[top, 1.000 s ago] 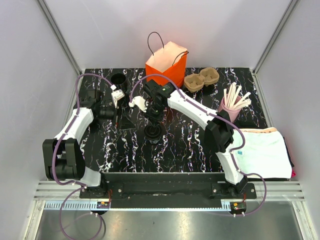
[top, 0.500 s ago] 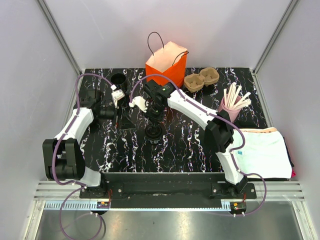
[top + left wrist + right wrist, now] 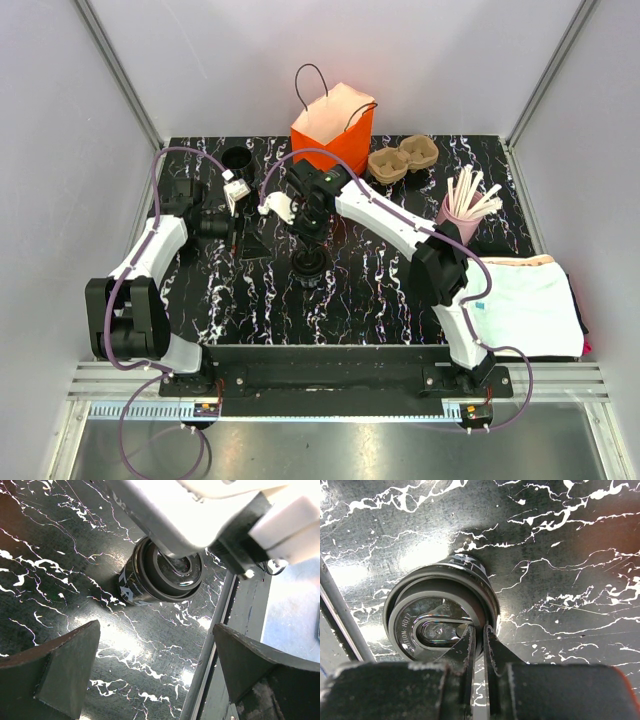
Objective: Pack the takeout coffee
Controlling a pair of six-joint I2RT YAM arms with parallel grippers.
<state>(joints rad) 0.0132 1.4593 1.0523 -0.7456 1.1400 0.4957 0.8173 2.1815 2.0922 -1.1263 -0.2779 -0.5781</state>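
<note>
The takeout coffee (image 3: 307, 268), a small black cup with a round black lid, stands on the marble tabletop near the middle. My right gripper (image 3: 309, 250) reaches down onto it from above. In the right wrist view the right gripper (image 3: 479, 630) is shut on the lid's rim, one finger inside the rim and one outside the takeout coffee (image 3: 437, 612). My left gripper (image 3: 245, 225) hovers just left of the cup, open and holding nothing. In the left wrist view the left gripper (image 3: 155, 645) spans bare tabletop, with the takeout coffee (image 3: 145, 580) beyond it under the right arm's white wrist.
An orange paper bag (image 3: 335, 125) stands open at the back centre. A brown pulp two-cup tray (image 3: 402, 158) sits to its right. A pink cup of white sticks (image 3: 462, 215) and a white cloth (image 3: 525, 305) are on the right. A second black cup (image 3: 238, 157) stands at the back left.
The right jaws have narrowed a little onto the lid's rim. The cup and the left arm have stayed where they were.
</note>
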